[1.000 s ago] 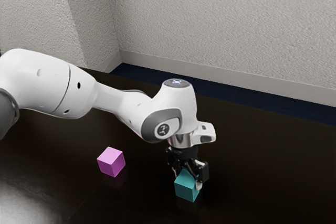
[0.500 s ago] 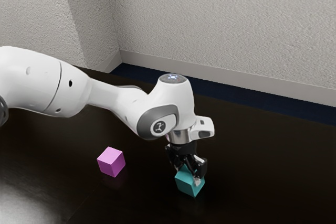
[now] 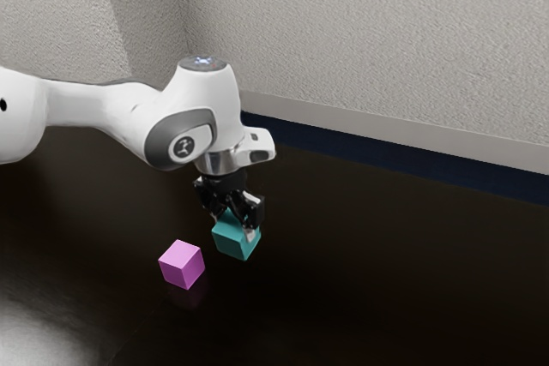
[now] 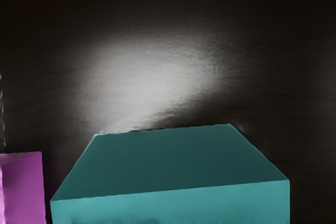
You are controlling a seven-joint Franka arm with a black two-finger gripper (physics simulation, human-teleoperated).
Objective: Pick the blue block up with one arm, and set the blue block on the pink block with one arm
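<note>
The blue-green block [image 3: 234, 240] hangs in the air above the dark table, held between the black fingers of my gripper [image 3: 237, 224], which is shut on it. The pink block [image 3: 182, 264] rests on the table, a little toward the exterior view's left of the held block and lower. In the wrist view the held block [image 4: 168, 179] looms large just under my hand, and a part of the pink block [image 4: 21, 187] shows beside it on the tabletop.
The dark glossy table [image 3: 386, 280] stretches wide toward the exterior view's right and front. A grey wall with a white baseboard [image 3: 403, 130] runs behind the table. A bright reflection [image 4: 147, 77] lies on the tabletop beyond the held block.
My gripper has lifted the blue-green block off the table and carried it up and toward the exterior view's left, closer to the pink block. The pink block has stayed put.
</note>
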